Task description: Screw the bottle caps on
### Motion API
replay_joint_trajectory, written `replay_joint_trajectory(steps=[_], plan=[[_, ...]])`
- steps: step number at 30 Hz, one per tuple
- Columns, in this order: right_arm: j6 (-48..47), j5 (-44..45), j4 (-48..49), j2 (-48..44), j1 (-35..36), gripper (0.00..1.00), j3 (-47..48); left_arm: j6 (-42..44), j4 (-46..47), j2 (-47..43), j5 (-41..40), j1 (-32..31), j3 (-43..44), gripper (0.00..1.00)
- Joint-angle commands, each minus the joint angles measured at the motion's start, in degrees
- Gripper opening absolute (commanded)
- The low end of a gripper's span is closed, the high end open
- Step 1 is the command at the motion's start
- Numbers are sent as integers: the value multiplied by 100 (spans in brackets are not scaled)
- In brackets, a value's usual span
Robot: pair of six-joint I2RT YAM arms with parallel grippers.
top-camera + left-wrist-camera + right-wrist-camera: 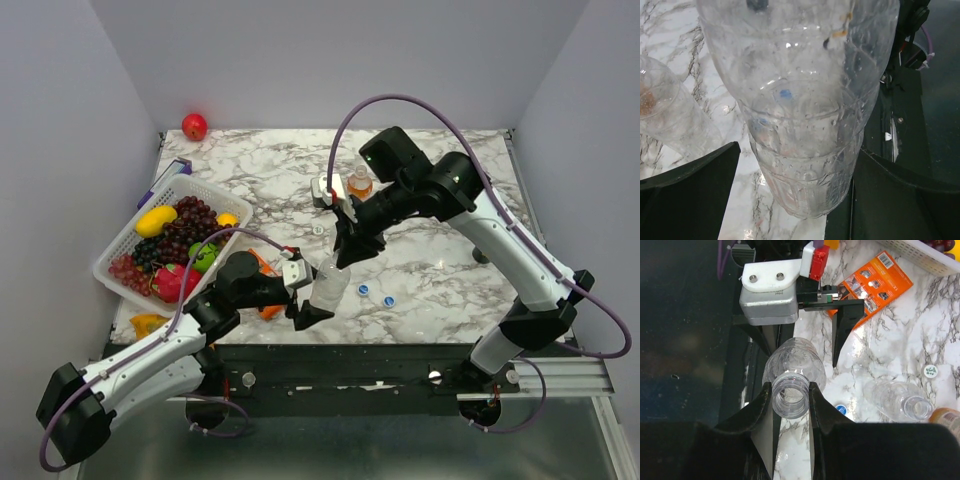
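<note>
A clear uncapped bottle [328, 287] is held in the air near the table's front edge. My right gripper [791, 399] is shut on its threaded neck [790, 392] from above. My left gripper [799, 197] is open around the bottle's base [807, 170], with a gap at the left finger [695, 195] and the right finger [905, 200] close against it. Two blue caps [364, 291] [388, 299] lie just right of the bottle, and a whitish cap [318, 229] lies behind it. A second clear bottle [902, 402] lies open nearby. The orange bottle [360, 183] stands further back.
A white basket [118, 252] full of fruit sits at the left. An orange packet [872, 282] lies between the basket and the left gripper. A red apple [194, 126] rests at the back left corner. The table's front edge [400, 345] runs right beside the held bottle.
</note>
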Motion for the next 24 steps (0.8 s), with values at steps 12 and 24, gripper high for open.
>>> replay_joint_trajectory(steps=[12,24], plan=[[120,-248,-13,246,196,1,269,612,413,469,492,-64,198,99],[120,-38,119,325,205,1,366,464,623,539,615,-73,102,89]])
